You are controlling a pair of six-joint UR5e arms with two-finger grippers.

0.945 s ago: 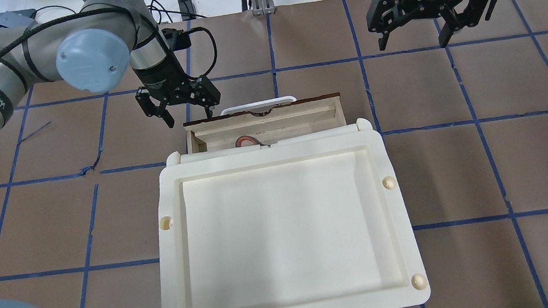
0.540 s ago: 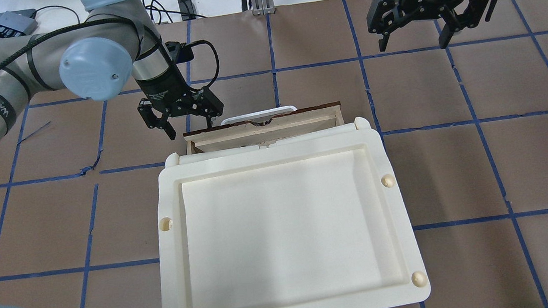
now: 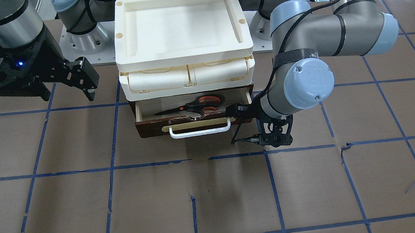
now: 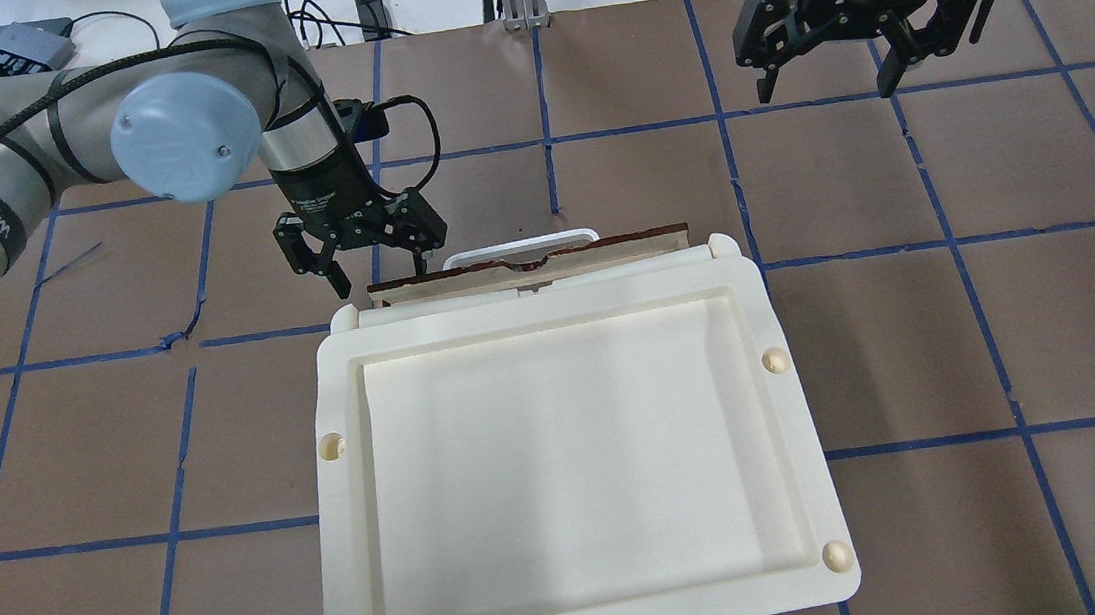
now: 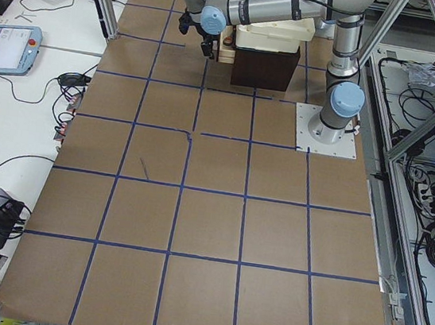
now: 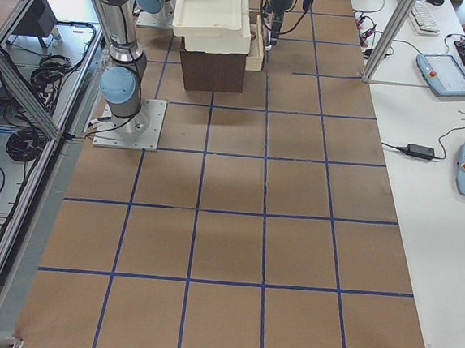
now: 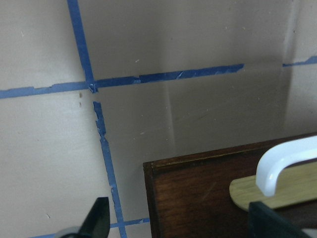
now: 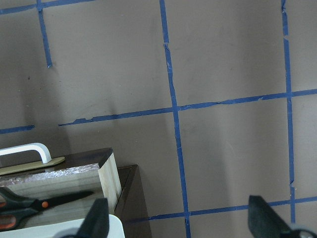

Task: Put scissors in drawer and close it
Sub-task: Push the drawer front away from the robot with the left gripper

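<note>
The drawer (image 3: 192, 122) sticks out a short way from under the cream unit, its dark front and white bar handle (image 4: 519, 244) facing away from the robot. Inside lie the scissors (image 3: 195, 106), dark blades and orange-lined loops, also seen in the right wrist view (image 8: 34, 206); the overhead view hides them. My left gripper (image 4: 381, 275) is open at the drawer front's left corner, with one finger (image 7: 277, 220) against the front face (image 7: 198, 198) and the other finger (image 7: 99, 220) beside the corner. My right gripper (image 4: 821, 70) hangs open and empty, far back right.
The cream plastic tray unit (image 4: 342, 468) sits over the drawer and fills the middle of the table. Brown paper with blue tape lines (image 4: 953, 238) covers the table all around. Cables lie beyond the back edge (image 4: 348, 10).
The left gripper has moved toward the robot with the drawer front, and the drawer has slid further into the unit. The scissors no longer show from overhead. The right arm is still.
</note>
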